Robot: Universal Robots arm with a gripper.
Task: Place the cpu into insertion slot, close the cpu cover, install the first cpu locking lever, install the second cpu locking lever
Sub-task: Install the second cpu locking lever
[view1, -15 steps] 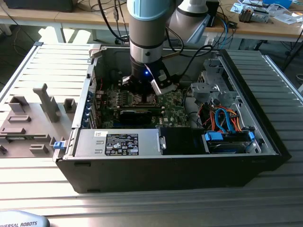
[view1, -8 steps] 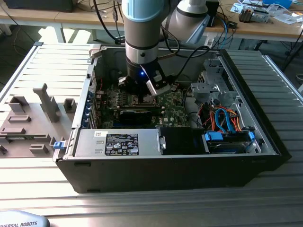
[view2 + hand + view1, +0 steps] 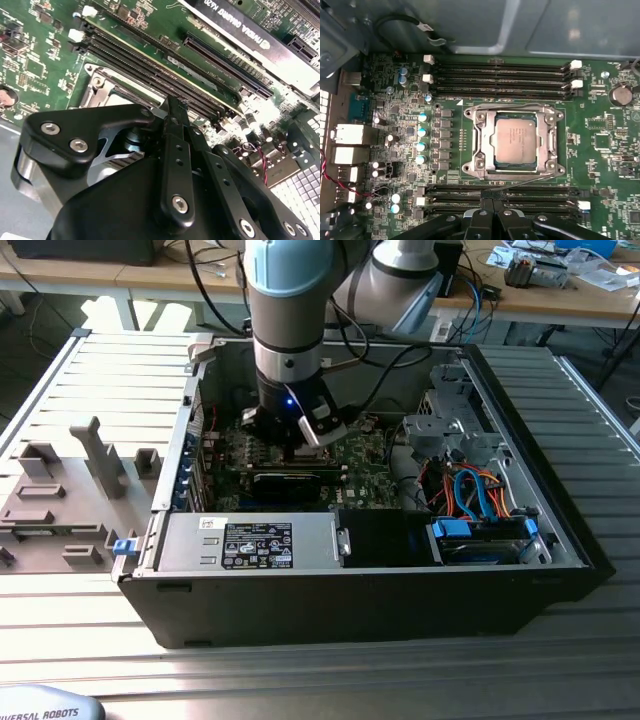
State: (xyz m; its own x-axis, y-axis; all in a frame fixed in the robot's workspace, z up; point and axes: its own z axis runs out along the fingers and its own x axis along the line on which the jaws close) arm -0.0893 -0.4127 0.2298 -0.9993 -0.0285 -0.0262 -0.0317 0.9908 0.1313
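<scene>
In the exterior view the claw point(image 3: 292, 437) reaches down into the open computer case point(image 3: 560, 530), which lies on its side on the slatted bench point(image 3: 100, 420), so that the green motherboard point(image 3: 370, 480) faces up and the arm can come at it from above. The claw hangs just above the board.

In the second wrist view the claw's black fingers point(image 3: 176, 145) appear drawn together with nothing between them, their tips close over the silvery edge of the insertion slot point(image 3: 107, 90), beside the long black memory slots point(image 3: 150, 65).

In the first wrist view the cpu point(image 3: 515, 141) lies flat inside the insertion slot point(image 3: 479, 165), just ahead of the clenched claw point(image 3: 492, 202). The cpu cover point(image 3: 551, 142) lies down around the chip, framing its grey top through the window. A thin locking lever point(image 3: 527, 180) runs along the socket edge nearest the fingertips, which sit just beside it, probably to work it; whether it is latched I cannot tell.
</scene>
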